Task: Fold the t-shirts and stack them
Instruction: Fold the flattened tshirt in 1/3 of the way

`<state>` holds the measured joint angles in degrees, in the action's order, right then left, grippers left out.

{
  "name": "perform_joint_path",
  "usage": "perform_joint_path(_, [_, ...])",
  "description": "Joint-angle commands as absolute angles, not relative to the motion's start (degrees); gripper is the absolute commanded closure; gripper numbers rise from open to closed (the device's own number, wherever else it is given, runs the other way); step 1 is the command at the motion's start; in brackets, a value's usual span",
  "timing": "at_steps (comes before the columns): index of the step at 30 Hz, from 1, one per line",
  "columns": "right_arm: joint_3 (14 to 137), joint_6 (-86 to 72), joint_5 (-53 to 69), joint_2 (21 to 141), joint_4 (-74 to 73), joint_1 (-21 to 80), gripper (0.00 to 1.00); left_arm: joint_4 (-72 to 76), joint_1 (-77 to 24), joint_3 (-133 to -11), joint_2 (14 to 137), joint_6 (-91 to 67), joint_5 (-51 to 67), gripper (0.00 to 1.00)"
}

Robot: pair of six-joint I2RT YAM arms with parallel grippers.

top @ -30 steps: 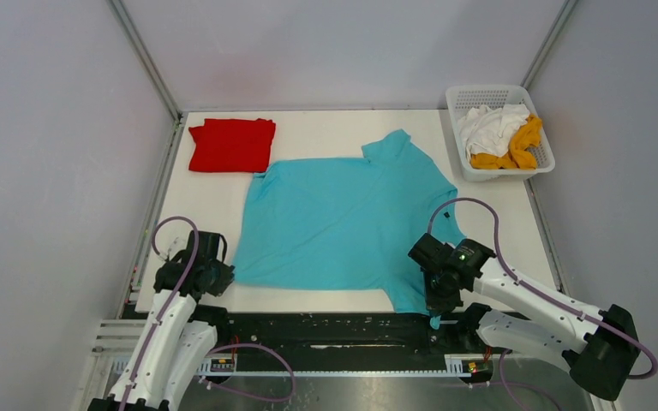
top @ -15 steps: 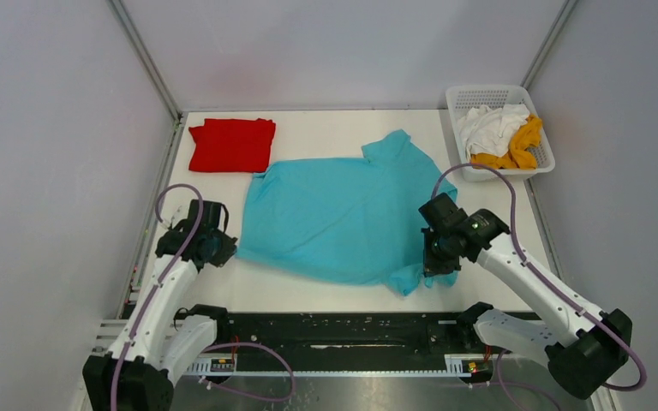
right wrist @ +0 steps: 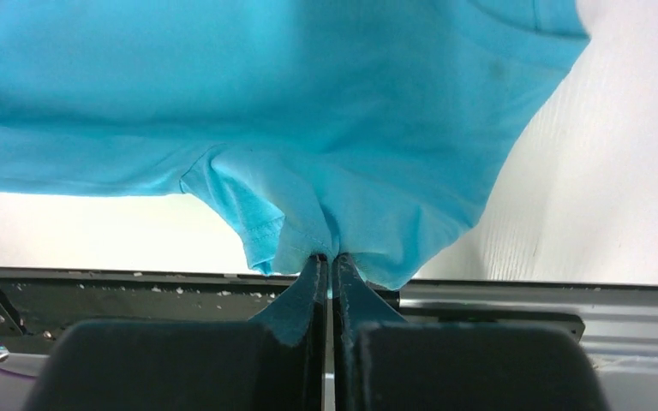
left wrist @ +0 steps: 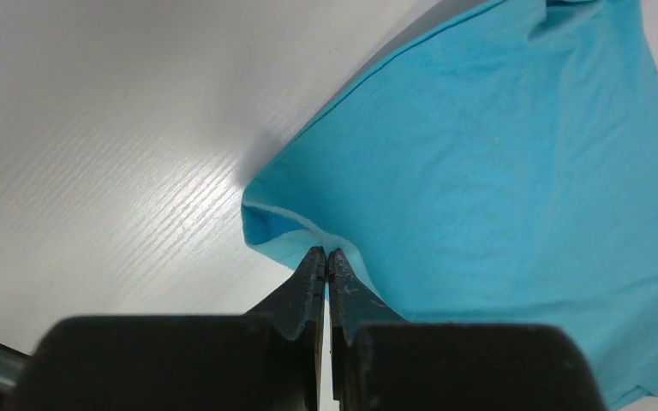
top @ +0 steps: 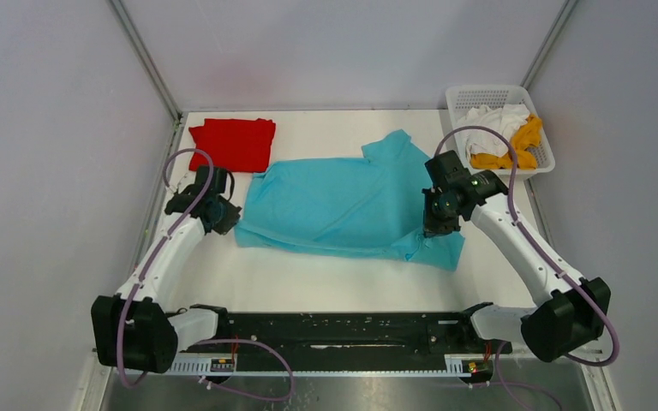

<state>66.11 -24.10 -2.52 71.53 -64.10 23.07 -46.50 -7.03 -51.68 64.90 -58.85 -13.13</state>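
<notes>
a: what are the arms doing with the blue shirt (top: 343,205)?

b: folding it, i think. the left pincer (left wrist: 326,255) is pinched tight on a corner of the near edge. the right pincer (right wrist: 326,259) is pinched tight on the other end, where the cloth bunches up by a sleeve.

a: where is the shirt?

b: in the middle of the worktop (top: 326,282). the far part lies flat. the near edge is held up over the flat part, so the shirt looks like a long strip.

a: so it's mid fold?

b: looks like it. i'd say this is the first fold, near edge going to far edge.

a: what comes next?

b: i think both arms should take the edge across to the far side, side by side, so it lands straight. then lower it, let go, and pull back without dragging the cloth. the right end is bunched, so it may need a tug to smooth it.

a: and the rest?

b: the red shirt (top: 233,144) lies folded in the far left corner, near the blue one. i guess the blue one goes on top of it once it's small enough. a white shirt (top: 490,120) and a yellow shirt (top: 523,141) sit crumpled in the basket (top: 458,96) at the far right. lots left to do.
</notes>
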Motion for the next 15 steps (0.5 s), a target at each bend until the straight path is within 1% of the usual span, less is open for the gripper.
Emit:
perform_joint_path(1, [72.72,-19.88,-4.64,74.66,-62.03,21.52,1.00,-43.02,-6.57,-56.04,69.70,-57.29,-14.04,1.00])
perform_joint_path(8, [79.71,-17.23,-2.81,85.92,-60.64,18.13,0.97,-41.29,-5.60,-58.63,75.91,-56.98,-16.47,1.00])
perform_joint_path(9, [81.09,-17.15,-2.70,87.94,-60.71,17.64,0.96,-40.71,-5.36,-58.93,72.30,-56.76,-16.25,1.00])
perform_joint_path(10, [82.53,-16.94,-2.77,90.13,-60.84,17.27,0.95,-40.03,-5.16,-59.11,77.78,-56.63,-16.05,0.96])
perform_joint_path(14, [89.97,-15.04,-2.45,99.46,-58.99,15.64,0.94,-37.13,-4.26,-60.22,84.63,-56.74,-16.39,0.95])
perform_joint_path(15, [92.74,-14.20,-2.21,102.76,-58.91,15.07,0.92,-36.26,-3.96,-60.62,86.28,-56.77,-16.87,0.93])
